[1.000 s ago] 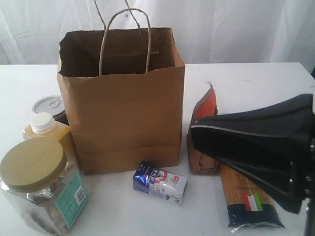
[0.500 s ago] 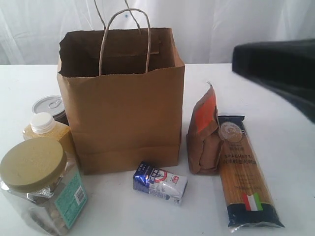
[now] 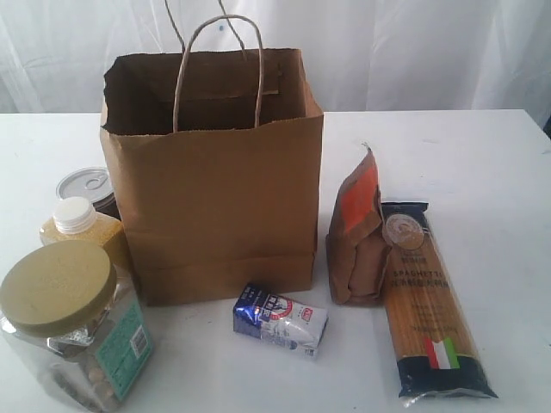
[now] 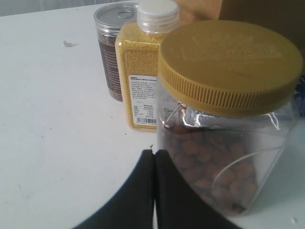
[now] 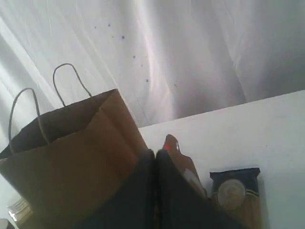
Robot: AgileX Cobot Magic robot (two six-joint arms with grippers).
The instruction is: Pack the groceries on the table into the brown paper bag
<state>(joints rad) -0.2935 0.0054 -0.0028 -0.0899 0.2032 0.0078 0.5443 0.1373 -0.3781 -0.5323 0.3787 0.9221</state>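
one small carton (image 3: 280,320) just before brown paper bag (image 3: 215,206), white table (image 3: 482,172) open rightward

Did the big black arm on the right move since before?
Yes. The right gripper moved away from the spaghetti packet, off to the right, and has left the exterior view.

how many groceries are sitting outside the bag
6: jar, bottle and can left of the bag, carton in front of it, pouch and spaghetti to its right. The bag's inside is partly hidden.
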